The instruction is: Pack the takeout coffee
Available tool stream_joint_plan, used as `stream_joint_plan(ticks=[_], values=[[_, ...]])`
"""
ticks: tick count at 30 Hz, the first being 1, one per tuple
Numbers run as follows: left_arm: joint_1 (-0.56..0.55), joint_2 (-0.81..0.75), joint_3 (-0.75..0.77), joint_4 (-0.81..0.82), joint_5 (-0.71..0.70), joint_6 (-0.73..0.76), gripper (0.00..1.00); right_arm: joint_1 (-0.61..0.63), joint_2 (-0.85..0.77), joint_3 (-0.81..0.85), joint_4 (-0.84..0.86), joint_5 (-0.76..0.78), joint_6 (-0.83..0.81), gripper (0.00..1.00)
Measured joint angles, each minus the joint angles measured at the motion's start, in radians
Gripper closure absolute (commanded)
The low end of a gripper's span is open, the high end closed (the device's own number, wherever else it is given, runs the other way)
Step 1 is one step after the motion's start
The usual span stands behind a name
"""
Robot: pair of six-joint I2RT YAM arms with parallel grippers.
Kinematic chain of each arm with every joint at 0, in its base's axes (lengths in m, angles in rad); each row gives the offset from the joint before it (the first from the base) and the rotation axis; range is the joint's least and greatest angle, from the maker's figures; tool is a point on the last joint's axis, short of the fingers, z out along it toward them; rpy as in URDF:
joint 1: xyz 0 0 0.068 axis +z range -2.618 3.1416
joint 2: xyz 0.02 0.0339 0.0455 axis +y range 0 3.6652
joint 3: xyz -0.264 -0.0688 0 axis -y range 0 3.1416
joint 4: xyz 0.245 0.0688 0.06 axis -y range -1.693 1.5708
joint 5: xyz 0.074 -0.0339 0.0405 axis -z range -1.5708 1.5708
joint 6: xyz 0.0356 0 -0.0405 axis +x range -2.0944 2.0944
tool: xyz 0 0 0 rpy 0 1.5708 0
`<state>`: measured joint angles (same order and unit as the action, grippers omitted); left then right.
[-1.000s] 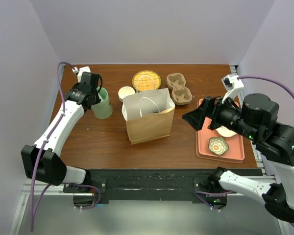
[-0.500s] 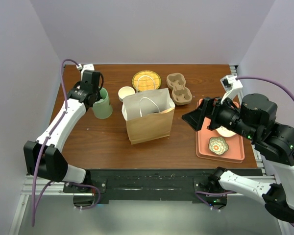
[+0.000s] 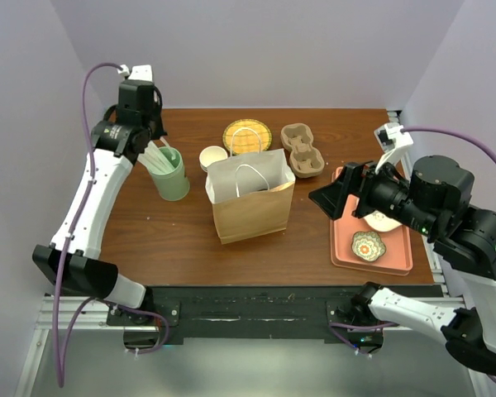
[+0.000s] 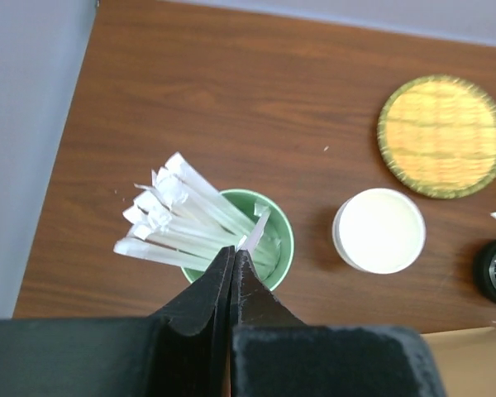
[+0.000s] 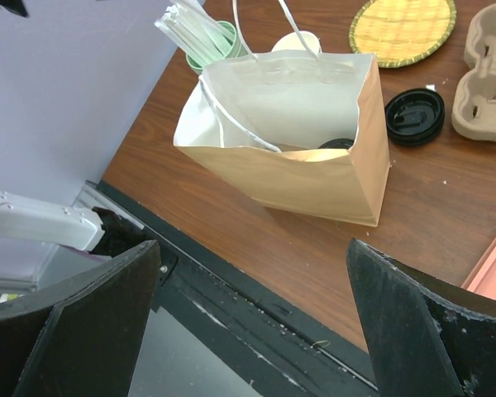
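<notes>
Of the takeout coffee (image 5: 339,145) only a dark sliver of lid shows, low inside the paper bag (image 5: 314,178) behind its near wall. The brown cup body is hidden, and from the top view the bag's mouth shows nothing of it. Left of the bag, the left gripper (image 4: 233,251) hangs over the green cup (image 4: 279,246) of white sticks (image 4: 174,215). Its fingers are pressed together on the pale, blurred end of one stick (image 4: 258,223), and the pinched part itself is covered by the fingertips. The right gripper (image 5: 252,248) hovers to the bag's right with its fingers spread wide and nothing between them. Just behind the bag lies a loose black lid (image 5: 414,114), which the left wrist view cuts off at the frame edge. Beyond it a pulp cup carrier (image 5: 488,74) is cropped too. Farther right of the bag, on the pink tray (image 3: 397,263), a pale bowl (image 3: 383,222) is mostly hidden by the right arm.
</notes>
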<state>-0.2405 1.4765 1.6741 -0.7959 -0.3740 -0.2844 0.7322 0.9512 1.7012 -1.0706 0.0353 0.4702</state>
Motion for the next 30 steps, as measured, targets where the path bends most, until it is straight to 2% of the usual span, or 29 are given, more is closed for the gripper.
stream_joint_plan(ticks=[5, 12, 15, 21, 25, 30], values=[[-0.002, -0.039, 0.114, -0.084, 0.043, 0.044, 1.00, 0.000, 0.005, 0.031, -0.015, 0.009, -0.029, 0.01], [-0.002, -0.224, 0.214, -0.143, 0.165, 0.088, 1.00, 0.000, 0.027, 0.075, -0.022, 0.043, -0.061, 0.01], [-0.002, -0.315, 0.256, -0.140, 0.262, 0.093, 1.00, 0.000, 0.044, 0.098, -0.025, 0.060, -0.073, 0.01], [-0.002, -0.412, 0.303, -0.137, 0.559, 0.092, 1.00, 0.000, 0.058, 0.119, -0.030, 0.083, -0.095, 0.01], [-0.002, -0.404, 0.262, -0.137, 0.712, 0.083, 1.00, 0.000, 0.063, 0.124, -0.032, 0.087, -0.103, 0.01], [-0.002, -0.426, 0.041, -0.075, 0.808, 0.038, 1.00, 0.000, 0.063, 0.124, -0.031, 0.090, -0.104, 0.01]])
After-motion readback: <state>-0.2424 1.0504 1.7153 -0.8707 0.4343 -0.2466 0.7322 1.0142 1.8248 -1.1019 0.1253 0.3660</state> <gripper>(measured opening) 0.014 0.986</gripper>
